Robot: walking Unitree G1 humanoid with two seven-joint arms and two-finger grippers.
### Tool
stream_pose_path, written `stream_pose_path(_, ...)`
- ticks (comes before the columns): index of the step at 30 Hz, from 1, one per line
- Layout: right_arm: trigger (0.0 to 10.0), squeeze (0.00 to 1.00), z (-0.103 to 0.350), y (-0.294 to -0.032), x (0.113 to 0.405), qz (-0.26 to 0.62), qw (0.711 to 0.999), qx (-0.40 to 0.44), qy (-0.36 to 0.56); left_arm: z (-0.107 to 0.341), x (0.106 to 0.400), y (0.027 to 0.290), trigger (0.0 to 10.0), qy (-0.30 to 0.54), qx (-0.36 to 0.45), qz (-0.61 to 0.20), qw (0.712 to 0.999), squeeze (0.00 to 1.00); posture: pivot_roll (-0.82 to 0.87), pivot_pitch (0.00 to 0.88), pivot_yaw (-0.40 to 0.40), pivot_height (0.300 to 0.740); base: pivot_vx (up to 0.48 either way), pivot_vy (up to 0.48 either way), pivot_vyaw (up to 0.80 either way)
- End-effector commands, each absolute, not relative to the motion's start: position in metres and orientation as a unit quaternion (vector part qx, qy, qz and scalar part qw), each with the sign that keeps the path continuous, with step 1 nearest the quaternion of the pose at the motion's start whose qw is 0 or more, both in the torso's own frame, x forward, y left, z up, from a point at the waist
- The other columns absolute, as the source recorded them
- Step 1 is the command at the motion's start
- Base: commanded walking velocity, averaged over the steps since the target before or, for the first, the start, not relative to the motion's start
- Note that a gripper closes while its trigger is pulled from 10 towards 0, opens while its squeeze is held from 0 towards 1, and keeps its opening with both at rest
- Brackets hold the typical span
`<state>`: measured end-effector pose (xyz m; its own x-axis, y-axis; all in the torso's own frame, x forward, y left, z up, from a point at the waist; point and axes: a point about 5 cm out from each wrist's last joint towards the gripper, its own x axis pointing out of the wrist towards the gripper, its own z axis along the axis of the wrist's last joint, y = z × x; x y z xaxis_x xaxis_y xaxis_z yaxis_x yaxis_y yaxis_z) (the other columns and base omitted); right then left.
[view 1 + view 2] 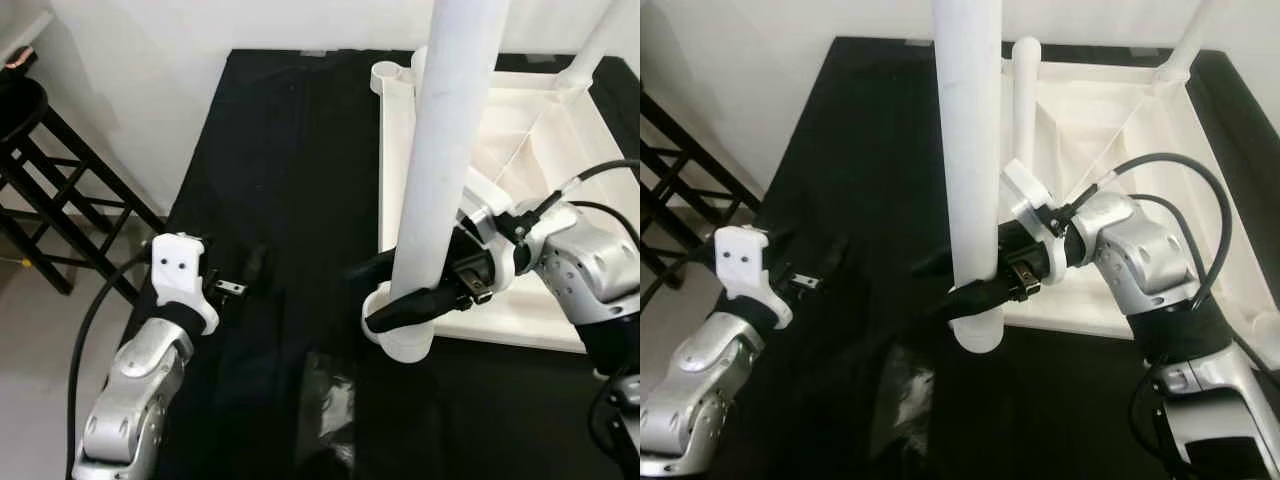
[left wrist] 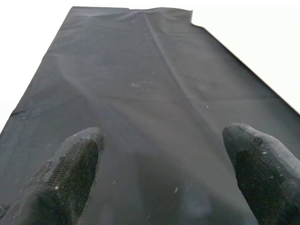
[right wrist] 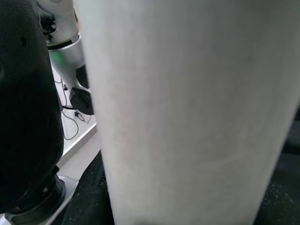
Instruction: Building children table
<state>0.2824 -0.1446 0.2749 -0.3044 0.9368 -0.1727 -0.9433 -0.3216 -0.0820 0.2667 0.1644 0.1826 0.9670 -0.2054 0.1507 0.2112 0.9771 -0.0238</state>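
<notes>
- Two black fingers of the right gripper (image 1: 400, 290) close around a white table leg (image 1: 445, 170), one in front of it and one behind, low on the leg.
- The leg stands upright, its foot beside a round socket (image 1: 405, 345) at the near left corner of the upturned white tabletop (image 1: 520, 130), at about 5 o'clock in the head view.
- A second leg (image 1: 600, 45) rises at 1 o'clock from the far corner.
- The tabletop lies on a black cloth (image 1: 290, 160).
- The left gripper (image 2: 164, 180) hovers over the cloth at 8 o'clock, fingers spread wide and empty.
- A black stool (image 1: 45, 190) stands at 10 o'clock.
</notes>
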Motion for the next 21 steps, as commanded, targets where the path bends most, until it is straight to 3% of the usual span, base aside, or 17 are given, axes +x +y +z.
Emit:
stream_pose_path(1,10.0,0.0,0.276,-0.139,0.277,0.821,0.563,-0.092,0.0,0.18,0.266,0.163,10.0,-0.062,-0.024,-0.108,0.992,0.0,0.06,0.313,0.022,0.74,0.0,0.0,0.0)
stream_pose_path(7,10.0,0.0,0.275,-0.133,0.276,0.826,0.554,-0.104,-0.006,0.181,0.268,0.161,10.0,-0.065,-0.021,-0.109,0.992,0.0,0.06,0.31,0.014,0.74,0.0,0.0,0.0)
stream_pose_path(21,10.0,0.0,0.263,-0.115,0.289,0.796,0.595,-0.106,-0.028,0.18,0.267,0.163,10.0,-0.061,-0.016,-0.098,0.993,0.0,0.07,0.313,0.009,0.74,0.0,0.0,0.0)
